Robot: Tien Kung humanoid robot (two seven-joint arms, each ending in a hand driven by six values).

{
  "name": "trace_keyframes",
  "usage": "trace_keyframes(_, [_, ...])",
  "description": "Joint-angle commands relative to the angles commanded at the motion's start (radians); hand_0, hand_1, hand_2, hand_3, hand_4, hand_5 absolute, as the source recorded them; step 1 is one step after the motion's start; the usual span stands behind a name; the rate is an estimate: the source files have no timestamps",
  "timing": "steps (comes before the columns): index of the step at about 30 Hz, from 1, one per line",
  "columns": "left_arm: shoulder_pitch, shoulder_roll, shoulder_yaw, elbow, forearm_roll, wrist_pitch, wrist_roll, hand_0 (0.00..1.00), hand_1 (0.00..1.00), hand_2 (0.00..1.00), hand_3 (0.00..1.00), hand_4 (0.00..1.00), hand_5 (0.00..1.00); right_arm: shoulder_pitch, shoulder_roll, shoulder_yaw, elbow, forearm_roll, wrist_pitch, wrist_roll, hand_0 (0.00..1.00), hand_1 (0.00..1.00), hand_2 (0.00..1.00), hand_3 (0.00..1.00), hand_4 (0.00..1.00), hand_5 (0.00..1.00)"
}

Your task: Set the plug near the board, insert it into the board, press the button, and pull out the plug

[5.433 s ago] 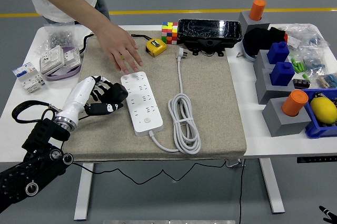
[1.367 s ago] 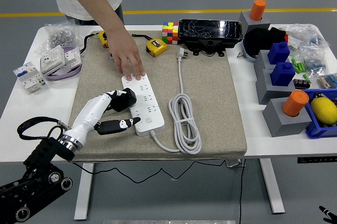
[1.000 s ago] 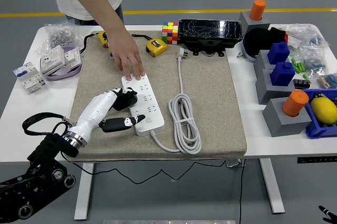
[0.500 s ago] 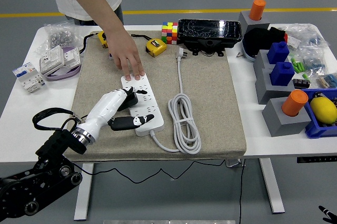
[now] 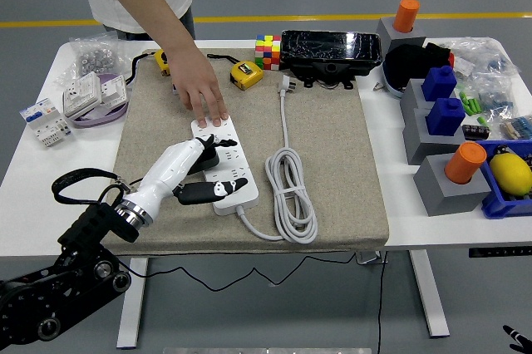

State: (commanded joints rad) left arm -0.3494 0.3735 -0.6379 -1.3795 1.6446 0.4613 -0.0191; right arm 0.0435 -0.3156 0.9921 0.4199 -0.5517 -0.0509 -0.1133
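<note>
A white power strip (image 5: 233,157) lies on the beige mat (image 5: 332,163). My left hand (image 5: 208,173) comes in from the lower left and rests over the strip's left side. Its fingers are open around a black plug (image 5: 206,158) that sits on the strip's middle sockets. Its thumb (image 5: 223,190) lies across the strip's near end, close to the button. A person's hand (image 5: 202,95) presses down on the strip's far end. The strip's own white plug (image 5: 285,84) and coiled cable (image 5: 291,196) lie to the right.
A yellow tape measure (image 5: 245,75), a colour cube (image 5: 268,51) and a black device (image 5: 331,53) sit along the mat's far edge. Grey and blue blocks with orange pegs (image 5: 445,121) stand at the right. Bags and white parts (image 5: 87,92) lie at the far left.
My left hand has moved right and slightly back from the mat's edge onto the strip, carrying the black plug over the sockets. The person's hand has come down onto the strip's far end.
</note>
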Motion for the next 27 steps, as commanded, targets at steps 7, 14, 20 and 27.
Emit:
trace_keyframes(7, [0.037, 0.024, -0.033, -0.101, -0.012, -0.02, 0.017, 0.683, 0.718, 0.725, 0.729, 0.876, 0.549, 0.0, 0.0, -0.001, 0.001, -0.002, 0.0, 0.0, 0.56, 0.637, 0.622, 0.601, 0.964, 0.495])
trace_keyframes(14, [0.058, 0.057, -0.066, -0.244, 0.028, -0.192, 0.197, 0.266, 0.34, 0.412, 0.722, 0.857, 0.47, -0.001, -0.001, 0.002, 0.0, -0.002, 0.001, -0.002, 0.56, 0.637, 0.622, 0.601, 0.964, 0.496])
trace_keyframes(20, [0.053, 0.061, -0.069, -0.29, 0.046, -0.362, 0.373, 0.163, 0.155, 0.221, 0.813, 0.873, 0.504, 0.002, -0.002, -0.004, 0.001, -0.001, 0.001, -0.001, 0.56, 0.638, 0.622, 0.601, 0.964, 0.496])
trace_keyframes(27, [0.046, 0.065, -0.061, -0.292, 0.051, -0.431, 0.448, 0.084, 0.075, 0.139, 0.869, 0.863, 0.475, 0.003, -0.006, -0.011, 0.001, 0.001, 0.001, -0.002, 0.561, 0.637, 0.622, 0.601, 0.964, 0.495])
